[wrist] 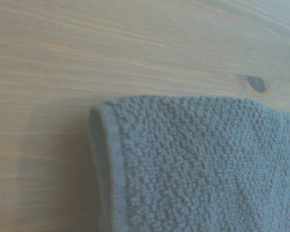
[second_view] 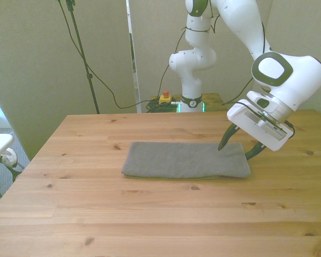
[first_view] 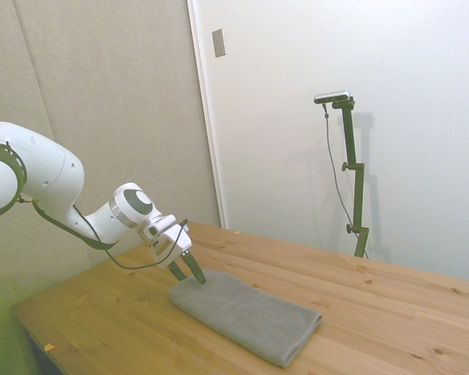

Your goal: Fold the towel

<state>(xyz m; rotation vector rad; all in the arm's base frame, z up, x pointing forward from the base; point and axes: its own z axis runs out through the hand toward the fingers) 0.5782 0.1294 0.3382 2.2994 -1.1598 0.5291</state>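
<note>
The gripper hangs at the grey towel's end nearest the arm, jaws spread wide, empty, seemingly lined up to pinch it.

You see the towel corner w/ rounded hemmed edge, grey terry loops, lying flat on the wooden table; a dark knot sits just beside it.

One towel, grey, folded oblong. One wooden table. One white arm, one gripper with two dark fingers. One red button behind the table.
</note>
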